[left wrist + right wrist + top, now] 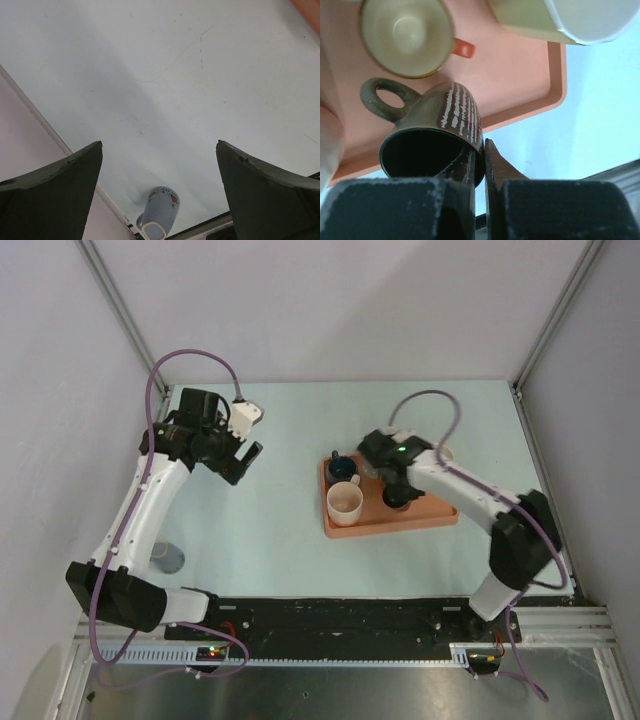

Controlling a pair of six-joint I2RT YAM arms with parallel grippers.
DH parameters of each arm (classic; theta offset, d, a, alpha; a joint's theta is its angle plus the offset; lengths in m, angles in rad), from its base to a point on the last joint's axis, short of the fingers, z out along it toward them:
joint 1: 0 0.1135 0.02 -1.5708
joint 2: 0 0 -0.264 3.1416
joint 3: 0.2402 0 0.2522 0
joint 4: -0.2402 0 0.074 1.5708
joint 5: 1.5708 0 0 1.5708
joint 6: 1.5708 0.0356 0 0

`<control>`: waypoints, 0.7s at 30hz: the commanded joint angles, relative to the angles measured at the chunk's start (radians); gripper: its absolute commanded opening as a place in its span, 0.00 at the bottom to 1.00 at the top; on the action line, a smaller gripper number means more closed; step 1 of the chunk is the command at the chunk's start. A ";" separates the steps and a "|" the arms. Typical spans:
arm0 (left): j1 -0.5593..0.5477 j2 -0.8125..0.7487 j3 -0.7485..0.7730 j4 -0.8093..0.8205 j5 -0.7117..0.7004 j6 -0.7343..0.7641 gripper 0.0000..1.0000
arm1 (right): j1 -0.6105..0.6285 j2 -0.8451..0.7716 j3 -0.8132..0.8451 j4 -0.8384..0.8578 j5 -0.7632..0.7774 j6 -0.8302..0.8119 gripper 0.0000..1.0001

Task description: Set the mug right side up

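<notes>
right hand [481,155] clamped on brown mug [445,117] rim, one finger inside, over tray [520,75]. left hand [159,150] wide open above table [200,100].

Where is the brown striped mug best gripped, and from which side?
The rim wall of the brown mug, on the side away from its loop handle, approached mouth-first. Its open mouth faces the right gripper, so one finger fits inside, one outside; that is how it is pinched now.

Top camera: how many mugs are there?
At least 5: blue mug, cream mug and a partly hidden pale mug on the tray, brown mug in the right gripper, gray mug by the left arm. Others may be hidden.
</notes>
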 commanded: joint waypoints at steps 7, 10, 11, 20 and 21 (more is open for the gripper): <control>0.019 -0.032 0.022 -0.010 0.032 0.004 0.98 | -0.259 -0.270 -0.235 0.370 -0.548 0.056 0.00; 0.020 -0.037 0.020 -0.011 0.032 0.005 0.98 | -0.251 -0.254 -0.241 0.393 -0.568 0.060 0.00; 0.021 -0.038 0.018 -0.011 0.032 0.005 0.98 | -0.242 -0.245 -0.242 0.396 -0.572 0.058 0.00; 0.028 -0.037 0.009 -0.013 0.032 0.006 0.98 | -0.190 -0.154 -0.218 0.356 -0.474 0.051 0.00; 0.029 -0.036 0.009 -0.013 0.030 0.007 0.98 | -0.185 -0.142 -0.209 0.341 -0.458 0.049 0.00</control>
